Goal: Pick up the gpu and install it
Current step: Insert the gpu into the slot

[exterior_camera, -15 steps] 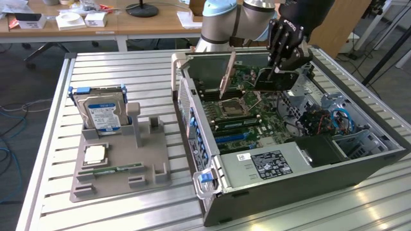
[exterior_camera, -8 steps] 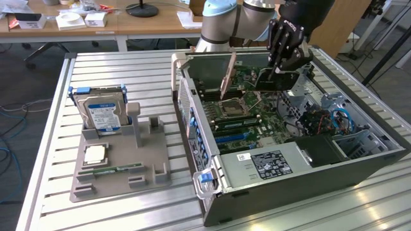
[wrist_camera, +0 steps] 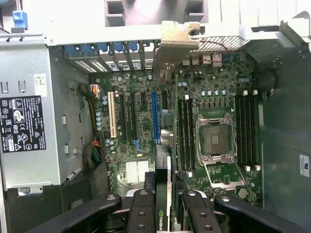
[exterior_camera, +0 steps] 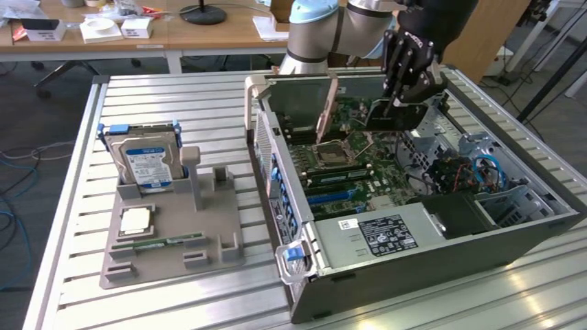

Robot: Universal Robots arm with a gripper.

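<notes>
Closest to the wrist camera is my gripper (wrist_camera: 169, 216). Its black fingers (wrist_camera: 141, 213) are closed partway on the gpu (wrist_camera: 162, 221), one on each flat side of the card, which I see edge-on between them. A small logo shows on the card's dark face near the grip. The card runs away from the gripper, and its metal end bracket (wrist_camera: 180, 41) is at the far end, held up clear of the slotted rear wall of the computer case (wrist_camera: 272, 145).

Below the card is the green motherboard (wrist_camera: 141, 121). A long blue slot (wrist_camera: 154, 116) lies just to one side of the card's edge, and the empty processor socket (wrist_camera: 214, 138) is on the other side. The card's lower edge is not seated in a slot but only hanging over the board.

From the exterior view, the arm reaches down into the open case (exterior_camera: 431, 275) with the gripper (exterior_camera: 396, 110) holding the dark gpu (exterior_camera: 390, 120) over the board — the power supply (exterior_camera: 381, 234) with its label sits toward the near end.

Well apart, at the exterior view's left, a grey holder (exterior_camera: 220, 240) rests on the slatted counter (exterior_camera: 183, 96). A hard drive (exterior_camera: 147, 161) stands upright in it, and a green RAM stick (exterior_camera: 170, 242) lies flat in it.
</notes>
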